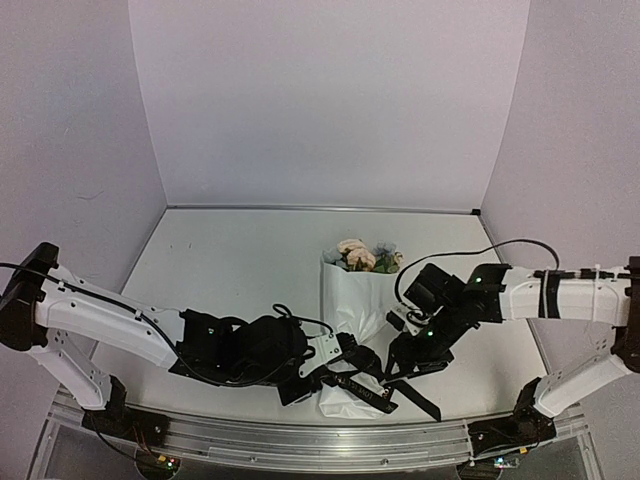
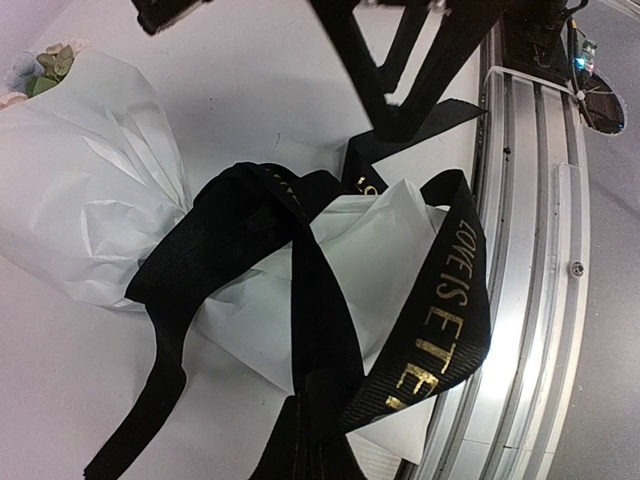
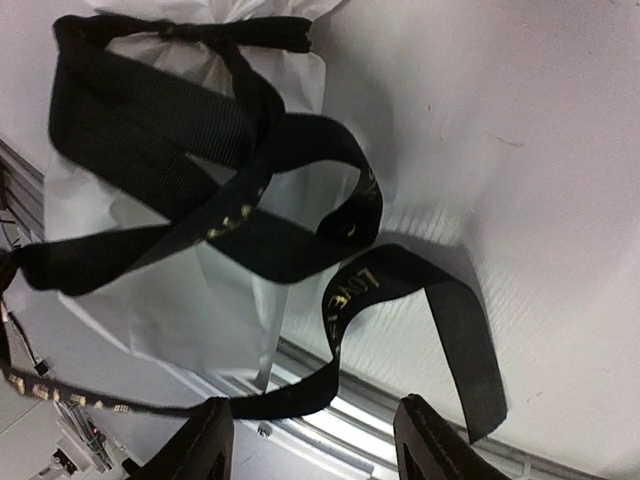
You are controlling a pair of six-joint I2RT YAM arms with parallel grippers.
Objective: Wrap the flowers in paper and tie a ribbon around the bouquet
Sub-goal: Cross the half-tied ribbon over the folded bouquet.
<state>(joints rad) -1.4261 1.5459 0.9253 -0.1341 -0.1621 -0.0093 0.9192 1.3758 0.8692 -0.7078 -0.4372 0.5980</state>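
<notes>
Bouquet (image 1: pixel 352 300) flat on the table (image 1: pixel 230 270), long axis near-to-far: flowers (image 1: pixel 358 255) at the far, wide end, pinched tail toward the arm bases, between the two wrists. Ribbon (image 2: pixel 455 300) looped round that narrow tail, crossed over itself in a loose, unfinished knot, slack ends spilling toward the aluminium rail (image 2: pixel 530 300). Left gripper (image 1: pixel 345 368) closed, fingers in its own camera's sight, seemingly pinching the strands running down to it. Right gripper (image 3: pixel 312 428) with fingers parted, holding nothing, hovering just on the near side of a free end curling on the table; nearer to that end than the left. Paper (image 2: pixel 90 200) thin, white, crinkled, easily crushed. Ribbon flat, woven, black, gold-lettered, limp. Next, probably: reach down onto the loose end, then pull across the bouquet's axis to tighten.
</notes>
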